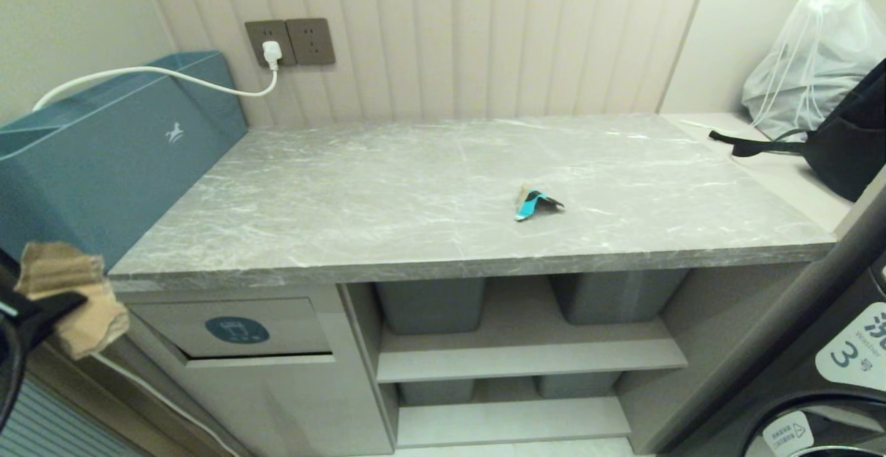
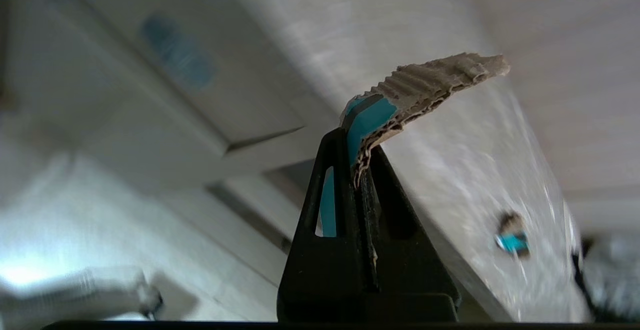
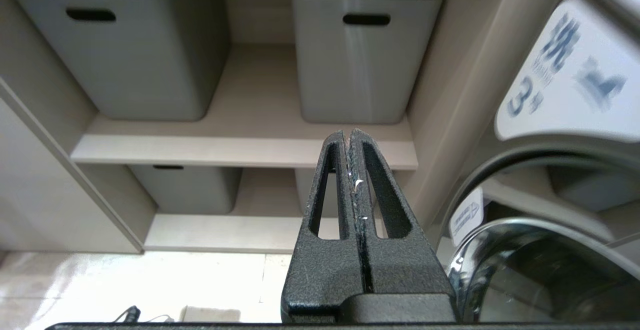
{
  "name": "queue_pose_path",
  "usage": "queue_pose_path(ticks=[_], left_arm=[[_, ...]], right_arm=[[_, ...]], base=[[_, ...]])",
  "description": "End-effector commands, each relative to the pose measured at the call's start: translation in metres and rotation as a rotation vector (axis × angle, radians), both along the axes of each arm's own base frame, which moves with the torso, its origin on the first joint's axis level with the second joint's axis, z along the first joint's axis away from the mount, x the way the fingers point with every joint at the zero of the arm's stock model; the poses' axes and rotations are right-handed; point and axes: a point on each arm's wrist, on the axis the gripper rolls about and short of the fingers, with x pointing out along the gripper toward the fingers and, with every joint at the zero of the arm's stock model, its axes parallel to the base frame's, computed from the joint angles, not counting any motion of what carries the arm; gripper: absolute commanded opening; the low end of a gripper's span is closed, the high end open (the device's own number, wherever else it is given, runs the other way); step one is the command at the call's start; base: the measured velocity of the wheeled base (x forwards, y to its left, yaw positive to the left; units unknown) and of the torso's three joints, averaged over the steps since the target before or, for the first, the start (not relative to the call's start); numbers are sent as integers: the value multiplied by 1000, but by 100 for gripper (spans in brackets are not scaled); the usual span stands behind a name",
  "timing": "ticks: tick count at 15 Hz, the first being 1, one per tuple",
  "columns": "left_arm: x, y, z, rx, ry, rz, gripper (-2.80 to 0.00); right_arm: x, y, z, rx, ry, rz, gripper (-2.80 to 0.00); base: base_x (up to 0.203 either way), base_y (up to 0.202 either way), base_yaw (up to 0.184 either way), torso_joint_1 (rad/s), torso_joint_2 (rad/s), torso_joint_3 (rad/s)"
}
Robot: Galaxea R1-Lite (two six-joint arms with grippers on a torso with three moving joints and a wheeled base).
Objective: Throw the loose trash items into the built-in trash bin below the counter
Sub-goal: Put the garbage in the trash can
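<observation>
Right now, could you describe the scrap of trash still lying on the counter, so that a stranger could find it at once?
Find the long grey marble counter against the ribbed wall. Right of its middle lies one small crumpled scrap, alone on the stone. Its bright turquoise stripe on brown paper marks it; the other scrap is pinched in the left gripper, off the counter's left end.

Teal box (image 1: 104, 159) with a small white emblem stands at the far left against the wall. Two dark wall sockets (image 1: 289, 42); white plug and cable (image 1: 173, 76) in the left one, the cable running over the box. Grey plastic tubs (image 3: 130, 50) on open shelves (image 3: 240, 142). White drawstring bag (image 1: 813, 55) and black bag (image 1: 844, 142) at far right. Washing machine (image 3: 550, 180) at right.
</observation>
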Motion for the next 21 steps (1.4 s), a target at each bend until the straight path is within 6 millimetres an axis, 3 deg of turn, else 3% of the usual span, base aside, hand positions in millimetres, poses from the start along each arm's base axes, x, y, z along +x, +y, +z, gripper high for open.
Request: queue_pose_path(ticks=[1, 6, 10, 14, 17, 21], left_arm=[[-21, 8, -17, -164, -4, 96, -280], [-30, 9, -82, -273, 164, 137, -280], [-24, 7, -93, -306, 195, 115, -280], [12, 9, -97, -318, 240, 170, -280], [47, 32, -100, -382, 231, 255, -280], [81, 49, -120, -419, 238, 246, -280]], right_arm=[[0, 0, 0, -1, 0, 1, -280], [0, 0, 0, 1, -1, 1, -280], [0, 0, 0, 1, -1, 1, -280], [0, 0, 0, 1, -1, -1, -280], [0, 0, 0, 1, -1, 0, -280], [0, 0, 0, 1, -1, 1, -280]], base=[[0, 0, 0, -230, 518, 281], [0, 0, 0, -221, 508, 283], [0, 0, 0, -204, 488, 288], [0, 0, 0, -176, 456, 276], [0, 0, 0, -55, 147, 87], [0, 0, 0, -3, 17, 8]])
